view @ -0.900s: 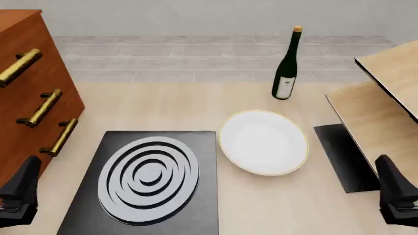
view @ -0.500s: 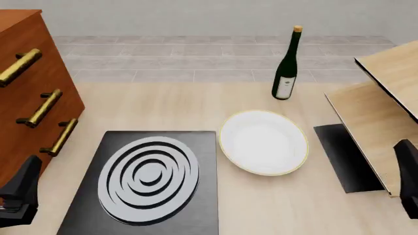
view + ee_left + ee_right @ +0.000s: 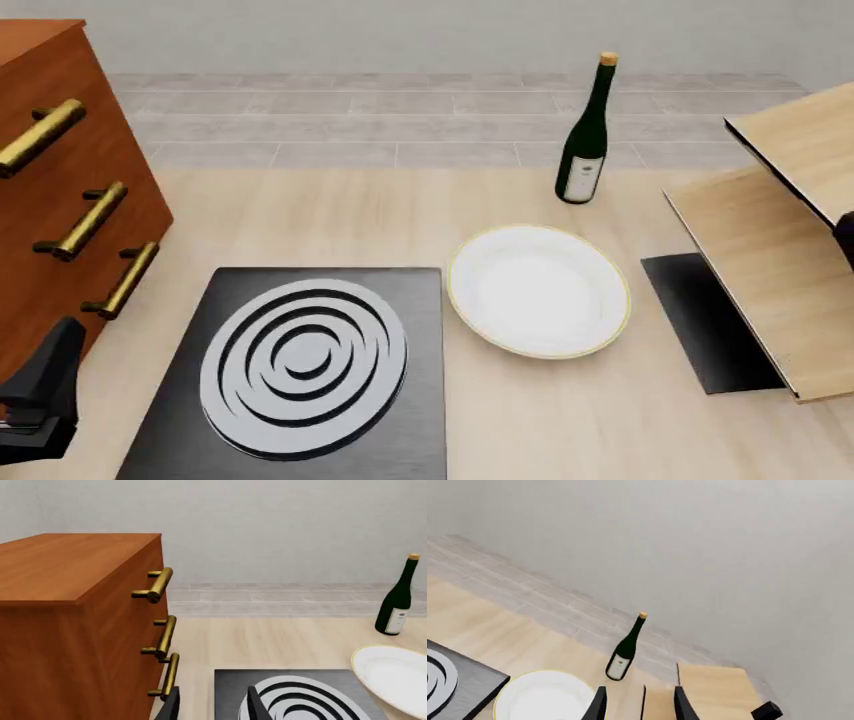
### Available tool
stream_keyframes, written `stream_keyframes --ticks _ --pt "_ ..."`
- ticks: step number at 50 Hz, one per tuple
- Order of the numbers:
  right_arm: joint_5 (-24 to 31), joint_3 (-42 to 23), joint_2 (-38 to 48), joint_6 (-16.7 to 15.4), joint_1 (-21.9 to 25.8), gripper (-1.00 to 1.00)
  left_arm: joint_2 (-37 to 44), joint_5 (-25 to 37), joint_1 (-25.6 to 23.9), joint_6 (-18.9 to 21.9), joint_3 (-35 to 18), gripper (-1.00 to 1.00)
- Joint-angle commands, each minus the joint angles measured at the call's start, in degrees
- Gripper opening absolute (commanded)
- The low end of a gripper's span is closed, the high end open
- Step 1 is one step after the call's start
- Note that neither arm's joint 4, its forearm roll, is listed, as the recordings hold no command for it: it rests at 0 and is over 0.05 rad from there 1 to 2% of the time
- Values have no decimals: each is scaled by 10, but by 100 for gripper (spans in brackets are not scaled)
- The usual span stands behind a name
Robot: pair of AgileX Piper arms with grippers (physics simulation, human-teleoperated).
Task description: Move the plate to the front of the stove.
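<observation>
The white plate with its thin gold rim lies flat on the table, just right of the black stove with its silver rings. My left gripper is open and empty. It hovers near the stove's left edge beside the cabinet, with the plate far off to its side. The left arm shows at the lower left corner of the front view. My right gripper is open and empty, high above the table and looking across the table toward the bottle and wall. Only a dark bit of the right arm shows in the front view.
A dark green wine bottle stands behind the plate. A brown cabinet with brass handles fills the left side. A light wooden structure leans at the right over a plain black mat.
</observation>
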Motion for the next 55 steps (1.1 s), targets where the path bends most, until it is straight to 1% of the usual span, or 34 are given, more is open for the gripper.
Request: stream_keyframes --ticks 1,4,6,7,12,13,15,17,20,21,23,29,31,32,34,38,40,42,45,46,49,51,53,54,55 --pt "-3 -33 62 -119 45 100 0 0 0 0 0 100" --pt "-9 -34 82 -147 63 100 0 0 0 0 0 100" --pt "-16 -29 100 -173 81 100 0 0 0 0 0 100" --pt "-18 -28 112 -181 88 100 0 0 0 0 0 100" --pt "-35 -18 148 -232 112 100 0 0 0 0 0 100" --pt "-36 -18 151 -236 113 100 0 0 0 0 0 100" --pt "-39 -13 169 -258 124 100 0 0 0 0 0 100" --pt "-32 -19 184 -268 130 100 0 0 0 0 0 100" --pt "-25 -25 196 -274 137 100 0 0 0 0 0 100" --pt "-28 -23 197 -283 139 100 0 0 0 0 0 100" --pt "-20 -29 209 -283 145 100 0 0 0 0 0 100" --pt "-6 -33 242 -298 157 100 0 0 0 0 0 100" --pt "-5 -30 255 -309 160 100 0 0 0 0 0 100" --pt "6 -38 267 -302 163 100 0 0 0 0 0 100" --pt "4 -35 276 -311 164 100 0 0 0 0 0 100" --pt "11 -36 296 -314 171 100 0 0 0 0 0 100" --pt "12 -39 306 -313 176 100 0 0 0 0 0 100" --pt "25 -46 324 -307 182 100 0 0 0 0 0 100" --pt "26 -43 341 -313 189 100 0 0 0 0 0 100" --pt "22 -36 344 -321 190 100 0 0 0 0 0 100" --pt "23 -33 367 -316 195 100 0 0 0 0 0 100" --pt "17 -28 370 -321 192 100 0 0 0 0 0 100" --pt "23 -34 377 -317 196 100 0 0 0 0 0 100" --pt "22 -31 377 -321 196 100 0 0 0 0 0 100" --pt "27 -34 382 -318 197 100 0 0 0 0 0 100"
